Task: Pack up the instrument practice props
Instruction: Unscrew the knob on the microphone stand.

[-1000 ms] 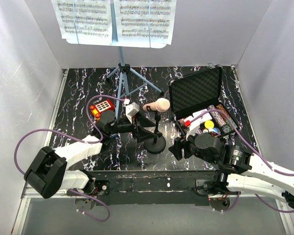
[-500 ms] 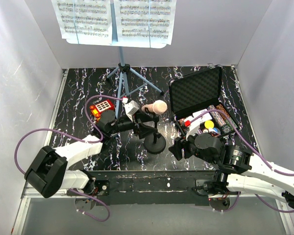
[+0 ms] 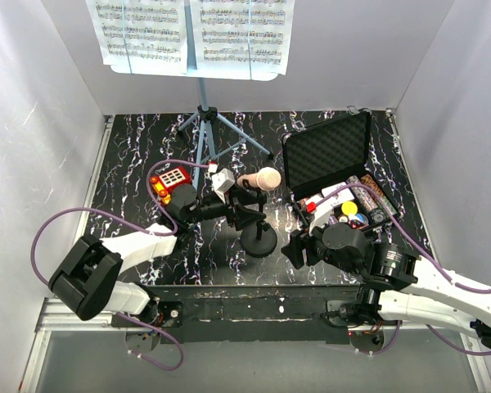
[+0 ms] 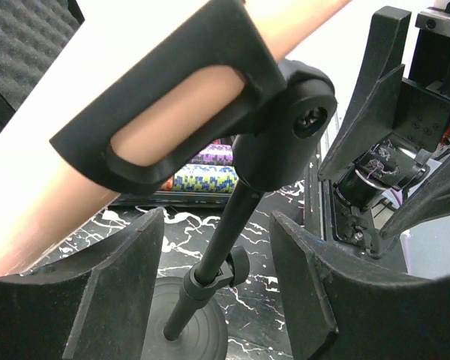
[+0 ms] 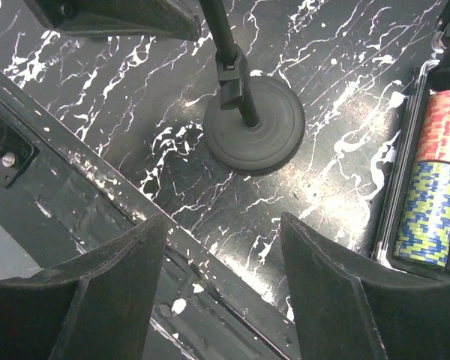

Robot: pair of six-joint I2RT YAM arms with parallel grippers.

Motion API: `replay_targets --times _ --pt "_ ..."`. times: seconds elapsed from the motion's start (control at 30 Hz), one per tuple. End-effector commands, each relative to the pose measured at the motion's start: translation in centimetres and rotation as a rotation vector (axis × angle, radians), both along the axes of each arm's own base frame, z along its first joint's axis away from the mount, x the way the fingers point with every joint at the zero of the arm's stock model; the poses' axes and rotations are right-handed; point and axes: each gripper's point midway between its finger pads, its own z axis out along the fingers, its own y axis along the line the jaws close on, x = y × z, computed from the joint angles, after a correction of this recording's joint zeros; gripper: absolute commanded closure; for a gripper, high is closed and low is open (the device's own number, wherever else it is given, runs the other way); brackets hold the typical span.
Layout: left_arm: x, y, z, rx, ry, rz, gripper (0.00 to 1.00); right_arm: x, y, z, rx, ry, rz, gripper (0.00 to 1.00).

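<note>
ok so left gripper straddles the mic stand pole, jaws spread, not touching it; right gripper gapes wide above the table.

The overhead camera looks down from afar on the mic stand; both wrist cameras sit close beside it, sharing its base.

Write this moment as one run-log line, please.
left gripper: open, straddling microphone stand pole | right gripper: open, hovering near round base | music stand: upright, sheet music on it
</note>
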Motion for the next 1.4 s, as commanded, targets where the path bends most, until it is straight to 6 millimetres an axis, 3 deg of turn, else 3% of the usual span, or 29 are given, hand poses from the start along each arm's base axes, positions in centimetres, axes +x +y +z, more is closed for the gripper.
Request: replay_targets --times 0.0,0.47,0.8,1.17,1.37 --pt "0.3 -0.6 2.2 -0.049 -0.054 -0.003 0.44 0.3 0.6 0.6 0.037 -0.005 -0.015 0.30" --pt "0.7 -1.3 3.2 -0.059 -0.081 -0.003 0.46 0.4 0.7 0.5 0.031 -0.003 -0.017 0.30" --pt "0.5 -1.3 1.9 0.002 -0.090 0.012 0.70 0.3 0.8 0.4 0.035 0.007 -0.017 0.30" --pt "0.6 -0.7 2.3 0.030 -0.148 0.064 1.00 -0.1 1.7 0.6 0.084 0.044 -0.012 0.31" --pt "0.3 -0.7 2.1 0.047 -0.161 0.071 1.00 -0.1 2.2 0.5 0.121 0.075 -0.031 0.30"
